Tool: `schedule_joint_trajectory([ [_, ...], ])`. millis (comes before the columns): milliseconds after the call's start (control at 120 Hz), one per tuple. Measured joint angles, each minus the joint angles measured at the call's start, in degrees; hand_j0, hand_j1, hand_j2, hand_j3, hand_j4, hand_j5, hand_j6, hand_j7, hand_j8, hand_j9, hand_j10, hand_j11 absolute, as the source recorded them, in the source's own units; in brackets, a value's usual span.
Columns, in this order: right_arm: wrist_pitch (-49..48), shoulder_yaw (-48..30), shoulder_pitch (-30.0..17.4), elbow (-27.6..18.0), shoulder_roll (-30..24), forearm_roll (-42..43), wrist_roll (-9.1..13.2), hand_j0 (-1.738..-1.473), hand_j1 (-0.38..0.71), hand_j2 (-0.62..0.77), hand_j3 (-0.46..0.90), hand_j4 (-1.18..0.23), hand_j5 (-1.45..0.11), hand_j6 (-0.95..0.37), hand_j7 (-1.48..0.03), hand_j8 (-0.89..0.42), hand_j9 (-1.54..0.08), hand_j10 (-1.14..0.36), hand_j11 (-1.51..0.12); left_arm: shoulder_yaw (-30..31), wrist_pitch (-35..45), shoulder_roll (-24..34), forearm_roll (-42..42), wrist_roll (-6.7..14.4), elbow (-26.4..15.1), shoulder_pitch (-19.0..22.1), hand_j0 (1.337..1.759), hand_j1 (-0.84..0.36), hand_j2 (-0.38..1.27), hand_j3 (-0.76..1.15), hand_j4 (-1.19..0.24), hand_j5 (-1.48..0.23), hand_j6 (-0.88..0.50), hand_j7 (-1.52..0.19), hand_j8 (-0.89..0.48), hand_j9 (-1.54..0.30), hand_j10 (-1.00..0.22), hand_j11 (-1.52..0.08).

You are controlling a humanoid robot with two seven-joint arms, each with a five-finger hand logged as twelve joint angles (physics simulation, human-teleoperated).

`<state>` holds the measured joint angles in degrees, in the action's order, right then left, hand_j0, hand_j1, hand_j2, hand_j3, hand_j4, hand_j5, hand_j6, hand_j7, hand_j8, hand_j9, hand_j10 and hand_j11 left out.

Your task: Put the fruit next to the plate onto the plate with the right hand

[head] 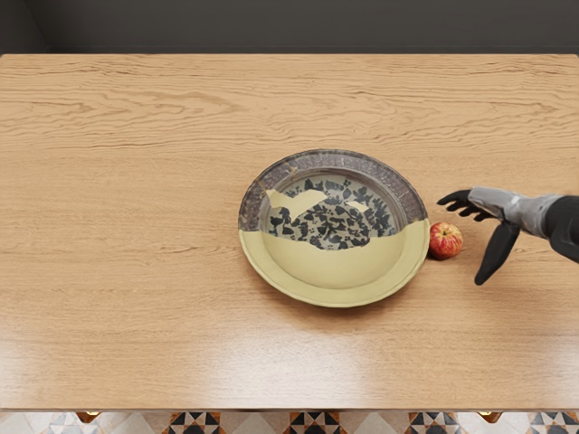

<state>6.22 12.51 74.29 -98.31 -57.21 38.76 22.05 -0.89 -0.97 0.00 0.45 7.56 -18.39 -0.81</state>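
A small red apple point(445, 240) lies on the table just off the right rim of the plate point(271, 185). The plate is round, yellow in front and grey at the back, with a dark leaf pattern inside, and nothing lies in it. My right hand point(477, 232) comes in from the right edge and hovers just right of the apple, a short gap between them. Its dark fingers point(496, 255) are spread apart and hold nothing. The left arm does not show.
The wooden table point(136, 226) stretches wide to the left and toward the back. Its front edge runs along the bottom of the head view, with patterned floor tiles point(312, 422) below.
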Motion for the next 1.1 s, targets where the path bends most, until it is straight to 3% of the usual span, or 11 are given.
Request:
schedule_joint_trajectory([
  [408,7.0,-1.6,-2.3,0.4,0.9,1.7,1.0,-1.658,-0.02,-0.05,0.0,-0.28,-0.36,-0.28,-0.36,-0.28,-0.36,-0.28,-0.36,0.0,0.0,0.0,0.0,0.0,0.0,0.0,1.658,0.35,0.0,0.0,0.0,0.0,0.0,0.0,0.0,0.0,0.0,0.0],
  [575,12.7,-1.5,-4.6,0.7,2.8,3.9,1.0,-1.658,0.01,-0.06,0.0,-0.3,-0.39,-0.3,-0.39,-0.3,-0.39,-0.3,-0.39,0.0,0.0,0.0,0.0,0.0,0.0,0.0,1.658,0.35,0.0,0.0,0.0,0.0,0.0,0.0,0.0,0.0,0.0,0.0],
  [883,14.3,-1.9,-6.9,0.8,3.8,4.5,0.9,-1.658,0.02,-0.06,0.0,-0.32,-0.41,-0.32,-0.41,-0.32,-0.41,-0.32,-0.41,0.0,0.0,0.0,0.0,0.0,0.0,0.0,1.658,0.35,0.0,0.0,0.0,0.0,0.0,0.0,0.0,0.0,0.0,0.0],
  [983,15.1,-1.9,-6.7,0.9,5.5,4.6,3.0,-1.658,0.02,-0.06,0.0,-0.32,-0.41,-0.32,-0.41,-0.32,-0.41,-0.32,-0.41,0.0,0.0,0.0,0.0,0.0,0.0,0.0,1.658,0.35,0.0,0.0,0.0,0.0,0.0,0.0,0.0,0.0,0.0,0.0],
  [1100,15.5,-2.0,-6.2,1.0,6.3,7.5,7.8,-1.658,0.02,-0.06,0.0,-0.32,-0.41,-0.32,-0.41,-0.32,-0.41,-0.32,-0.41,0.0,0.0,0.0,0.0,0.0,0.0,0.0,1.658,0.35,0.0,0.0,0.0,0.0,0.0,0.0,0.0,0.0,0.0,0.0],
])
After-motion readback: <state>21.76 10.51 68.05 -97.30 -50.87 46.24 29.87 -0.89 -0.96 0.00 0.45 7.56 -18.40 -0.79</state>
